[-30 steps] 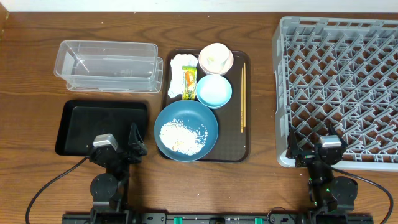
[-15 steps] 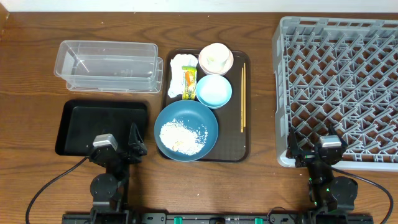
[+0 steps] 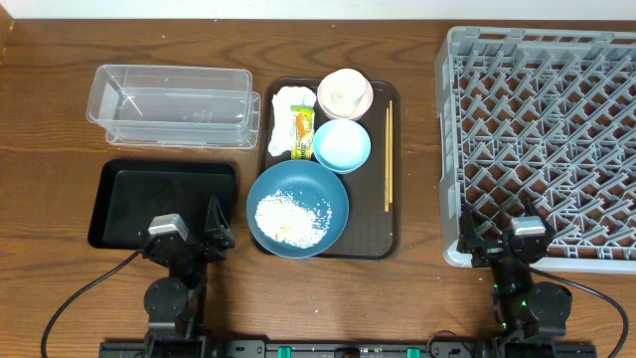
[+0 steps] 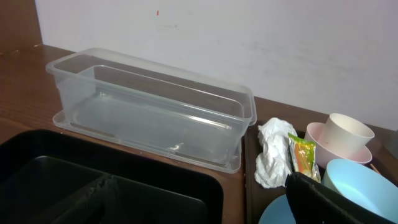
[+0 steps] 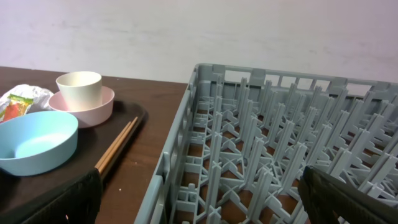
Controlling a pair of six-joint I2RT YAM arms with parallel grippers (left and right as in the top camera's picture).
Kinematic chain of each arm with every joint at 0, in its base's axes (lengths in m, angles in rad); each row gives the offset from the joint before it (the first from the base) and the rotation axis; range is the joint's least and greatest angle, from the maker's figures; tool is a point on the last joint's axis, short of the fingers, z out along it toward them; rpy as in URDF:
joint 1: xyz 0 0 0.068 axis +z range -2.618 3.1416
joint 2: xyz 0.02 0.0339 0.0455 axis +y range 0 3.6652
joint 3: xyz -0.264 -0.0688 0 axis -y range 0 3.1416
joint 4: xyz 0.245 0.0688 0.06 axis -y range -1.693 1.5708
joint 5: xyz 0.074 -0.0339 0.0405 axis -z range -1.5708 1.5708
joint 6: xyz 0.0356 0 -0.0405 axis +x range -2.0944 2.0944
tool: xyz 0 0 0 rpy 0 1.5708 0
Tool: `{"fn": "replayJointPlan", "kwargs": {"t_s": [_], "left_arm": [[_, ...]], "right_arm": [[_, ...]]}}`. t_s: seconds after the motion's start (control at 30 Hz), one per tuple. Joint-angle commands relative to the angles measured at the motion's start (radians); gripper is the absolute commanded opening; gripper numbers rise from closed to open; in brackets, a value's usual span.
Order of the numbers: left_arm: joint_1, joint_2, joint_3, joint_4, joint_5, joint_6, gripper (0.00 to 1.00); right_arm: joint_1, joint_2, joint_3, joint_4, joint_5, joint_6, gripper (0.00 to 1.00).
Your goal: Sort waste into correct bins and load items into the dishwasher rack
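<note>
Two released, left tool (image 3: 189,237) at black tray (image 3: 109,199) edge, right tool (image 3: 499,241) at rack (image 3: 447,149) rim

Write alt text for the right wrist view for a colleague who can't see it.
An empty grey dishwasher rack fills the right side of the frame. To its left, on a brown tray, lie wooden chopsticks, a light-blue bowl, and a white cup standing in a pink bowl; a snack wrapper peeks in at the left edge.
</note>
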Motion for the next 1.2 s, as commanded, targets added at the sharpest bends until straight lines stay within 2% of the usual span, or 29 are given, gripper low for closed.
{"fn": "replayJointPlan", "kwargs": {"t_s": [0.0, 0.8, 0.97, 1.03, 1.17], "left_arm": [[0.0, 0.0, -0.018, -0.043, -0.008, 0.016, 0.89], [0.0, 0.0, -0.018, -0.043, -0.008, 0.017, 0.89], [0.0, 0.0, -0.018, -0.037, -0.053, 0.021, 0.89], [0.0, 0.0, -0.018, -0.012, -0.037, -0.017, 0.88], [0.0, 0.0, -0.018, 0.057, 0.089, -0.181, 0.89]], "right_arm": [[-0.005, -0.006, -0.002, -0.004, 0.002, -0.012, 0.99], [-0.005, -0.006, -0.002, -0.003, 0.002, -0.012, 0.99], [-0.005, -0.006, -0.002, -0.003, 0.002, -0.012, 0.99], [-0.005, -0.006, -0.002, -0.003, 0.002, -0.012, 0.99], [-0.005, -0.006, -0.002, -0.003, 0.002, -0.012, 0.99]]}}
